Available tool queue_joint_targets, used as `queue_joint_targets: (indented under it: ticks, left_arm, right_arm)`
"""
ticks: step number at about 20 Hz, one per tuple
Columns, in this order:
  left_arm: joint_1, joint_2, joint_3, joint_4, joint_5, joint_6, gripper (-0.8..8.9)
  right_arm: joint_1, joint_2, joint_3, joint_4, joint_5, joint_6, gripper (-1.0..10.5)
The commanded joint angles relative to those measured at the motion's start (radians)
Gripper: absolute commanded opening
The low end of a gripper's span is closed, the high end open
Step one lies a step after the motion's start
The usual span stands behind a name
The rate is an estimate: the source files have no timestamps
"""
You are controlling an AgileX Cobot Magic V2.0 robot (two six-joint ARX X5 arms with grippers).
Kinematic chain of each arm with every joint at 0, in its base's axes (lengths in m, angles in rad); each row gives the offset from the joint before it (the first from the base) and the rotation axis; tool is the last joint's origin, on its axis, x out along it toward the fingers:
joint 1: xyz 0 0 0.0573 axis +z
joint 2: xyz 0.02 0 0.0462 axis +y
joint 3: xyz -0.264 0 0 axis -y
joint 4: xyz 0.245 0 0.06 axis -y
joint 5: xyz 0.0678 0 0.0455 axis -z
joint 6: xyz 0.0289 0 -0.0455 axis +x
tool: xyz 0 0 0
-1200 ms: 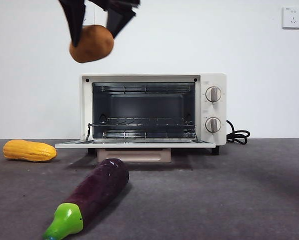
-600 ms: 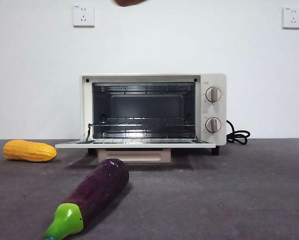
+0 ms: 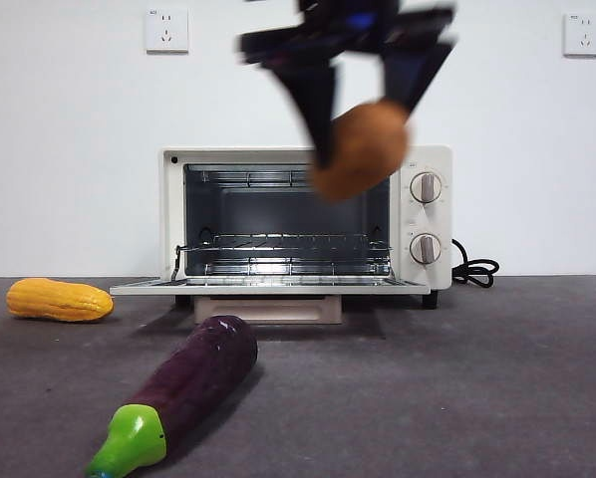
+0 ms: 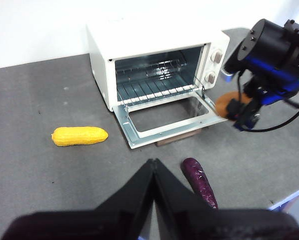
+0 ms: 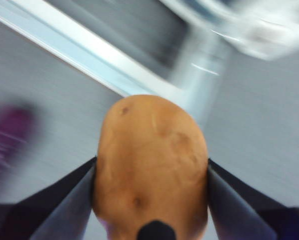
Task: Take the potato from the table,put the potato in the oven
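Table (image 3: 477, 398) below; right end effector (image 3: 363, 149) grips potato (image 3: 356, 149) before open oven (image 3: 308, 219).

orange-brown potato (image 3: 361, 149) with darker specks between black fingers (image 5: 64, 200); cream-white oven (image 3: 306, 221), beige handle (image 3: 268, 310), yellow corn (image 3: 59, 300), purple eggplant (image 3: 193, 383) with green stem, mottled dark grey desk (image 3: 477, 398).
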Motion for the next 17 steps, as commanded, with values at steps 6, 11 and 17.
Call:
queue_joint_targets:
  ticks: [6,11,17]
  left_arm:
    - [-0.002,0.005,-0.063,0.004,-0.003,0.019,-0.06]
    - [-0.002,0.006,-0.109,0.004,-0.005,0.01,-0.06]
    - [-0.002,0.012,-0.109,0.005,-0.032,-0.005,-0.06]
  right_arm:
    - [-0.053,-0.005,-0.173,0.481,-0.105,-0.008,0.6]
    - [-0.172,0.024,-0.177,0.679,-0.234,0.004,0.6]
    - [-0.251,0.075,-0.177,0.806,-0.309,-0.009,0.6]
